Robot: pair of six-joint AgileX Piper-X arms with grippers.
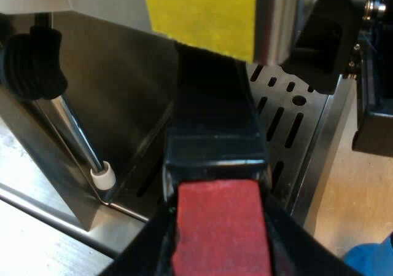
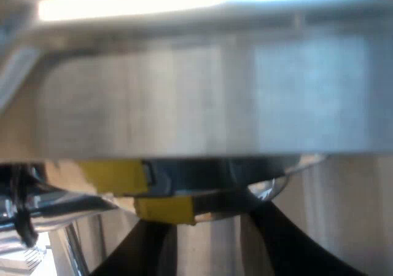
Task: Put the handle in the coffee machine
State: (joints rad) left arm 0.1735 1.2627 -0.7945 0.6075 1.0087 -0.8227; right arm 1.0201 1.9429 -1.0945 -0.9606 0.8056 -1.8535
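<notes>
Wooden tabletop (image 1: pixel 350 184) beside the machine (image 1: pixel 116 104), left gripper (image 1: pixel 221 245) clamped on the handle (image 1: pixel 215 122) at its red end, handle reaching over the slotted drip tray (image 1: pixel 288 122) toward the machine's front, steam wand (image 1: pixel 73 134) alongside, right gripper (image 2: pixel 212 251) partly open and empty, close to the machine's metal body.

I can read no text, brand or number here; the yellow patch (image 1: pixel 202 11) on the espresso machine (image 1: pixel 110 91) looks blank to me.
</notes>
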